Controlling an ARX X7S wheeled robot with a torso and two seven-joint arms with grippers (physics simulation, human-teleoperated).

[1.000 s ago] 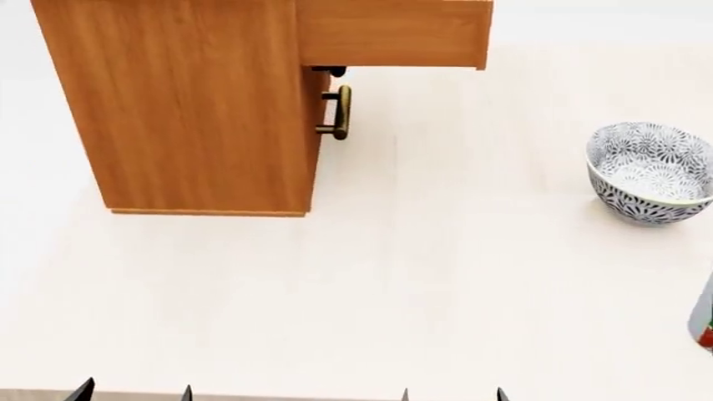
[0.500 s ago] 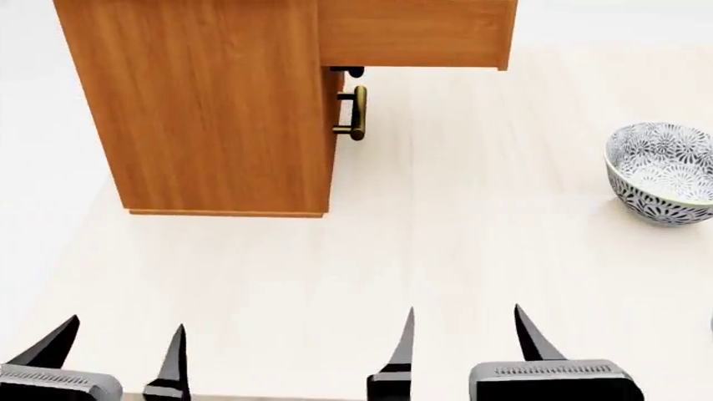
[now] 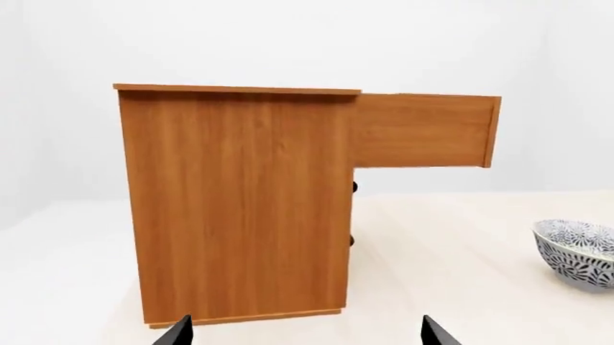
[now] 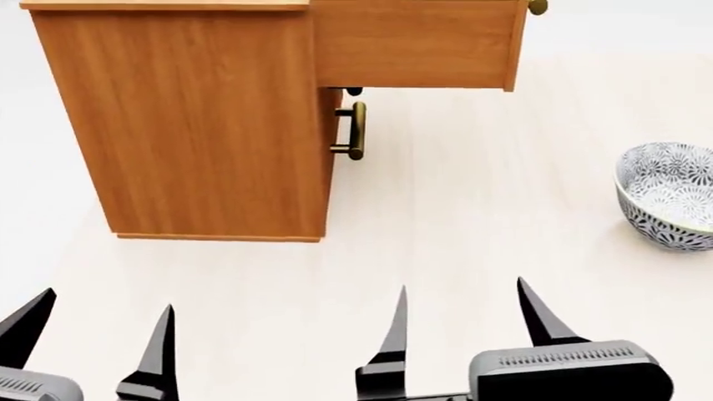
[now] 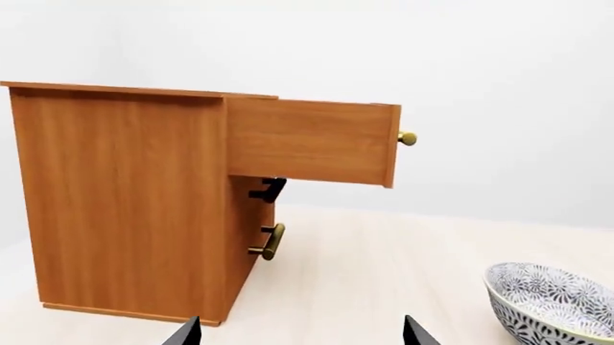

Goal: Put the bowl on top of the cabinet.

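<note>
The bowl [image 4: 670, 195], deep, white with a dark grey-blue floral pattern, sits on the pale table at the right edge of the head view; the wrist views also show the bowl [image 5: 550, 303] [image 3: 579, 251]. The orange-brown cabinet [image 4: 195, 117] stands at the far left, with its top drawer [image 4: 418, 43] pulled out to the right. My left gripper [image 4: 95, 338] and right gripper [image 4: 468, 322] are both open and empty, low at the near edge, well short of the bowl and the cabinet.
A brass bar handle [image 4: 354, 130] sticks out from the cabinet's front below the open drawer. The round end of a brass bar handle shows on the drawer's front. The pale wooden table [image 4: 479, 209] stretches between the cabinet and the bowl.
Both grippers have risen further into the head view. The view has tilted up, so the cabinet's top edge shows and the bowl sits slightly further right.
</note>
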